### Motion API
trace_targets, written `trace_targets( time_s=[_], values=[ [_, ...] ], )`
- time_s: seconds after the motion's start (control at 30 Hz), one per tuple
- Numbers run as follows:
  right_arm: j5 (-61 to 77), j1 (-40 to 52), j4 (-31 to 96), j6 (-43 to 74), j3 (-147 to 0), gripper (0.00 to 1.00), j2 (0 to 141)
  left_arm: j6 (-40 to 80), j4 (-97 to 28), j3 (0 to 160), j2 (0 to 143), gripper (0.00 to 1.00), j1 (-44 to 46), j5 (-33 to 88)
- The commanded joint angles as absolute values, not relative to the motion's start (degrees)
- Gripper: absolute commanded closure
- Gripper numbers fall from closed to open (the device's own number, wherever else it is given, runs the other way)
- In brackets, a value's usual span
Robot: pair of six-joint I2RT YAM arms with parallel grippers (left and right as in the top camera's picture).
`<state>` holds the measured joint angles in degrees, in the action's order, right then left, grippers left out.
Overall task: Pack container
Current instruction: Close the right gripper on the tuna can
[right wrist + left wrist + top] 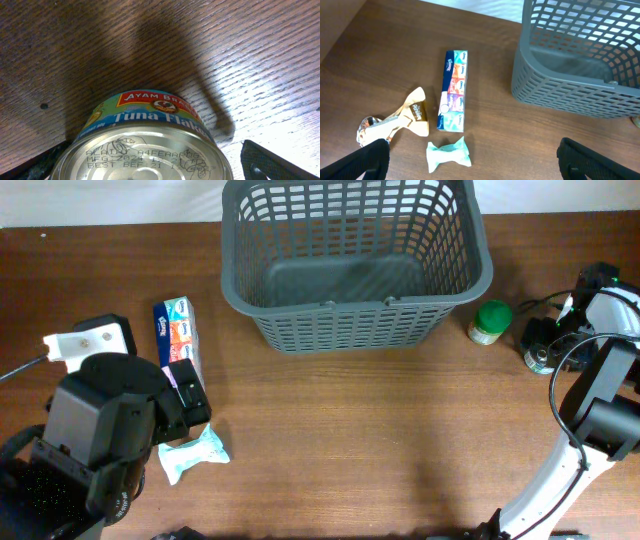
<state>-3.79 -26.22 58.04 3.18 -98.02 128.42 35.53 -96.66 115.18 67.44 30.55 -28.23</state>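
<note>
Though wide apart, left fingers (pixel 365 160) empty, right fingers (pixel 272 160) astride can (pixel 150 150), container (pixel 355 315) far off.

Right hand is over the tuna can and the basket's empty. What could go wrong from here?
1. The right hand is open around the tuna can; its round metal side could slip out if the hand closes off-centre.
2. The green-lidded jar stands roughly between the can and the basket, so a low sweep across might knock it over.
3. The basket's walls look tall; too small a lift may catch the rim.
</note>
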Motion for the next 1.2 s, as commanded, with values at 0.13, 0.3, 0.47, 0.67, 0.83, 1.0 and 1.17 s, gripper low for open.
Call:
trace_targets(
  time_s=[0.13, 0.3, 0.47, 0.67, 0.83, 1.0, 1.17],
  values=[
    [-5.0, -26.6, 58.0, 3.4, -97.5, 0.01, 129.1, 34.6, -96.7, 115.1, 67.5, 0.00, 30.2, -27.8],
    [-3.7, -26.6, 58.2, 3.4, -97.5, 0.01, 129.1, 34.7, -96.7, 115.1, 67.5, 0.00, 30.2, -27.8],
    [-3.7, -26.6, 58.2, 3.4, -97.5, 0.01, 129.1, 34.6, -96.7, 115.1, 67.5, 0.01, 30.2, -27.8],
    [-2.3, -26.6, 58.5, 3.2, -97.5, 0.01, 129.1, 34.6, -96.7, 115.1, 67.5, 0.00, 30.2, -27.8],
    [-2.1, -26.5, 58.5, 3.2, -97.5, 0.01, 129.1, 34.6, -96.7, 115.1, 67.5, 0.00, 30.2, -27.8],
    [-2.1, -25.4, 58.5, 3.2, -97.5, 0.01, 129.1, 34.6, -96.7, 115.1, 67.5, 0.00, 30.2, -27.8],
    [-2.2, -24.0, 58.0, 2.1, -97.5, 0.01, 129.1, 34.6, -96.7, 115.1, 67.5, 0.00, 30.2, -27.8]
  ],
)
